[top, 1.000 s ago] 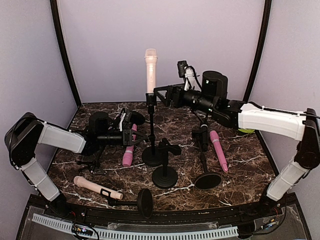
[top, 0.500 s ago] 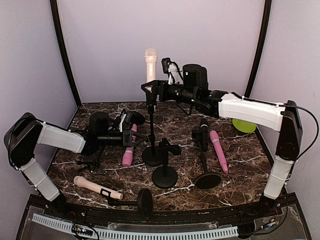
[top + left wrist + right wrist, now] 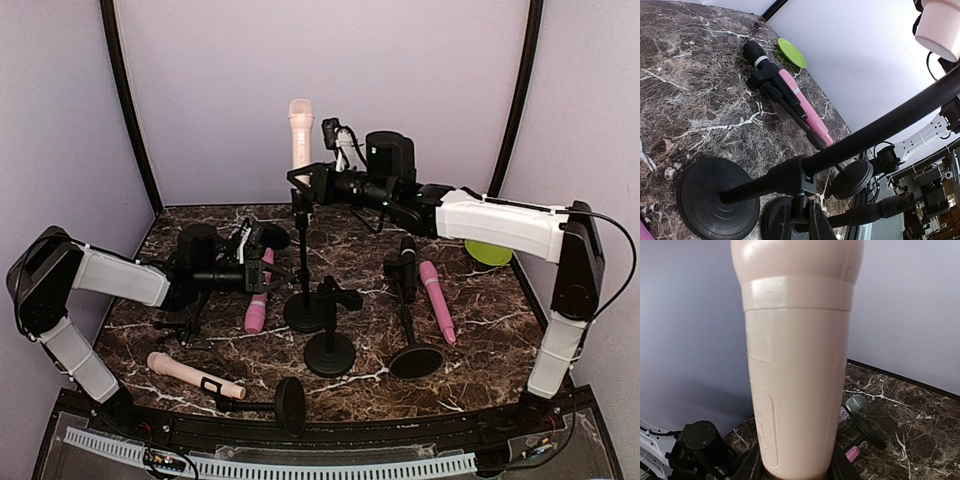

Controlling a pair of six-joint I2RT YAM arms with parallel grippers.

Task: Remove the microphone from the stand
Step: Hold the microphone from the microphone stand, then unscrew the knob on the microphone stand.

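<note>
currently the grasp step is in hand. the cream microphone (image 3: 301, 135) stands upright in the clip at the top of the tall stand (image 3: 303, 262), at the back centre of the desk (image 3: 480, 330), and is not yet lifted. the right jaws sit at its lower body, just above the clip. the barrel fills the right wrist view, with dark metal hard against both its sides at the bottom edge, so the right jaws appear closed on the microphone. the left jaws are shut on the stand's pole low down, above its round base, bracing it. judgement: the next move calls for a straight pull upward along the barrel's axis while the pole is kept fixed; a tilted pull could drag or tip the stand. surface: dark marbled desk with white veins. it carries a pink microphone (image 3: 257, 305) beside the stand's base, a second pink one (image 3: 437, 300) to the right, a pale microphone (image 3: 190, 374) lying near the front left, spare stands (image 3: 330, 350) and a green dish (image 3: 488, 252) at the far right. room: plain lilac walls, black corner posts.
</note>
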